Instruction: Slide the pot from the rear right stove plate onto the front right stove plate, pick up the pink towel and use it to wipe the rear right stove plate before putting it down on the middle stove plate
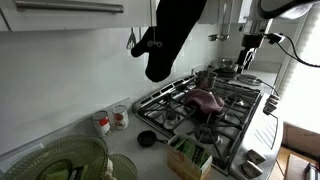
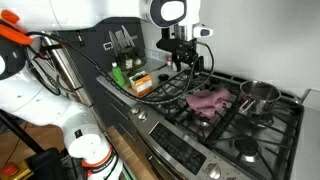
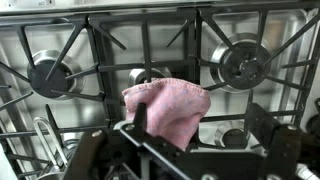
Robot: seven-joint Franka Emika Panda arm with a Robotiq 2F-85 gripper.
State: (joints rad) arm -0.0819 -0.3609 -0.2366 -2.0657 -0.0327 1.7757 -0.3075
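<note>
The pink towel (image 3: pixel 165 105) lies crumpled on the grate over the middle stove plate, and shows in both exterior views (image 1: pixel 205 100) (image 2: pixel 208 100). The steel pot (image 2: pixel 258 95) stands on a right-hand stove plate, beside the towel; it also shows in an exterior view (image 1: pixel 225 70) at the stove's far end. It is on the rear plate. My gripper (image 3: pixel 195 108) is open and empty, raised above the stove with its fingers on either side of the towel's image. It shows in both exterior views (image 1: pixel 248 50) (image 2: pixel 185 55).
A black oven mitt (image 1: pixel 165 40) hangs close to the camera. Cans (image 1: pixel 110 120), a small black pan (image 1: pixel 147 139) and a box (image 1: pixel 188 155) stand on the counter beside the stove. Knives and a box (image 2: pixel 140 82) are by the stove.
</note>
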